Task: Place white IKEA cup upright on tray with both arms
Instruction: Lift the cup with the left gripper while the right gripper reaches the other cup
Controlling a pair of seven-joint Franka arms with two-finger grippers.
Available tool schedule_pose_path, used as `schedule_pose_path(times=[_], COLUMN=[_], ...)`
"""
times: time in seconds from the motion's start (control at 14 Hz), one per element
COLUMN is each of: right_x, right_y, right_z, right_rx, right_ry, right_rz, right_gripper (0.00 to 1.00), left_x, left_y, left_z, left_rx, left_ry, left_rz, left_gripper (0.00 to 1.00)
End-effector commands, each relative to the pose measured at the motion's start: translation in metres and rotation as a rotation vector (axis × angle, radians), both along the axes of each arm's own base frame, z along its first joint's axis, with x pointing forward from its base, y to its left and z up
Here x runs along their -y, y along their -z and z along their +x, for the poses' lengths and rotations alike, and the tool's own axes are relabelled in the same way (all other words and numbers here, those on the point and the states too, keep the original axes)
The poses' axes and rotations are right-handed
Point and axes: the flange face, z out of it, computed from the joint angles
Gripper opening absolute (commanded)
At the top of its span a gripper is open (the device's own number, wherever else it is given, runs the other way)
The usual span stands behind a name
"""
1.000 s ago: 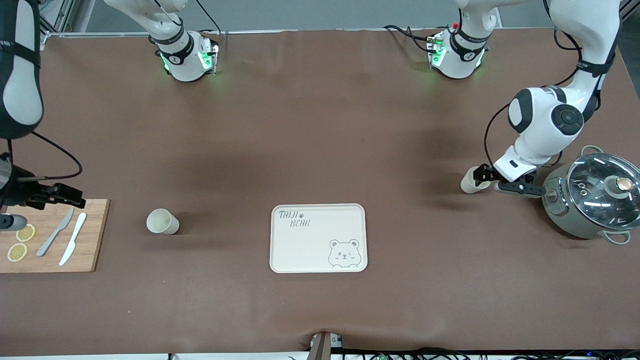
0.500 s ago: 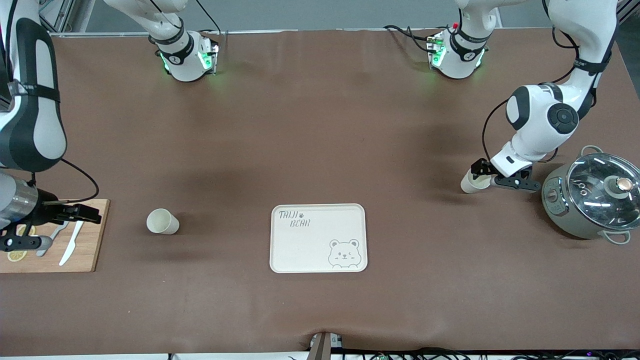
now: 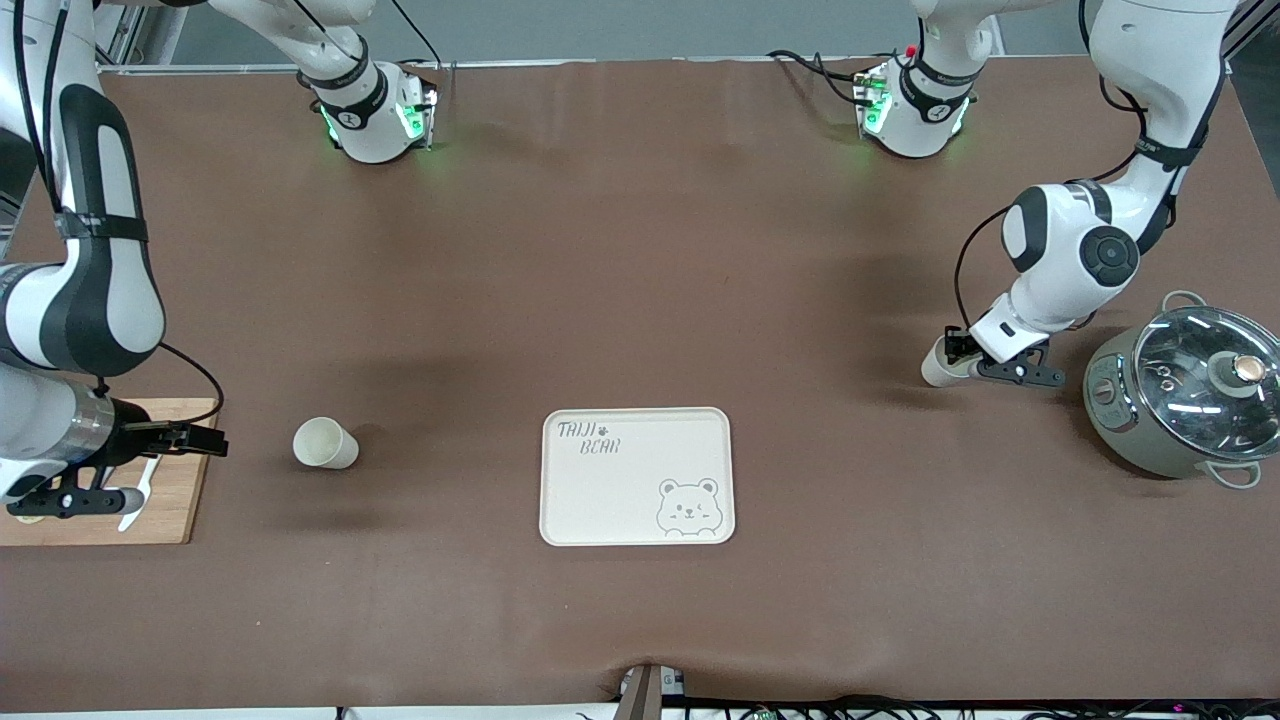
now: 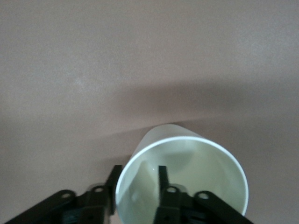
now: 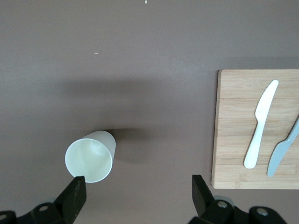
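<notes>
A white cup (image 3: 325,443) stands on the brown table, mouth up, toward the right arm's end; it also shows in the right wrist view (image 5: 89,161). My right gripper (image 3: 205,441) hangs open and empty (image 5: 135,191) between this cup and the cutting board. A second white cup (image 3: 934,368) sits toward the left arm's end. My left gripper (image 3: 956,347) is at its rim. In the left wrist view (image 4: 138,179) one finger is inside the cup (image 4: 196,163) and one outside, with a gap showing. This cup stands mouth up too. The cream bear tray (image 3: 637,476) is empty.
A wooden cutting board (image 3: 170,505) with two knives (image 5: 259,124) and lemon slices lies at the right arm's end. A grey pot with a glass lid (image 3: 1185,395) stands at the left arm's end, close to the left gripper.
My right arm has swung from over the cutting board toward the nearby cup. My left gripper has come down to the second cup's rim, away from the pot. Both cups stay in place.
</notes>
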Motion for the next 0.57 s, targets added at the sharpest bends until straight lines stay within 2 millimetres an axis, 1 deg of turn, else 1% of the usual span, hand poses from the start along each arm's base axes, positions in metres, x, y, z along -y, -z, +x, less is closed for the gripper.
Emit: schedule_pose_path(times=[0.0,0.14,0.21,0.29,0.43,0.5], right_x=[0.001,-0.001,-0.001,0.0,-0.003,-0.004], right_y=[0.019,0.041,0.053,0.06,0.076,0.08], right_z=[0.009,0.013,0.015,0.016,0.016,0.015], right_rx=[0.004,-0.004,-0.006,-0.004,-0.022,-0.028], right_ry=[0.001,0.012,0.029,0.035,0.047,0.054], right_rz=[0.006,0.014,0.024,0.03,0.056,0.069], right_gripper=[1.0,1.0,1.0,1.0,1.0,1.0], left_x=[0.004,0.005,0.006,0.011,0.044,0.065], left_y=[-0.001,-0.01,-0.02,-0.028,-0.051,-0.061], left_z=[0.02,0.035,0.045,0.053,0.081,0.1], left_rx=[0.019,0.046,0.069,0.067,0.064,0.047], left_ry=[-0.012,-0.018,-0.027,-0.04,-0.077,-0.117], left_rz=[-0.004,-0.006,-0.007,-0.008,-0.017,-0.023], left_gripper=[0.0,0.0,0.0,0.0,0.0,0.0])
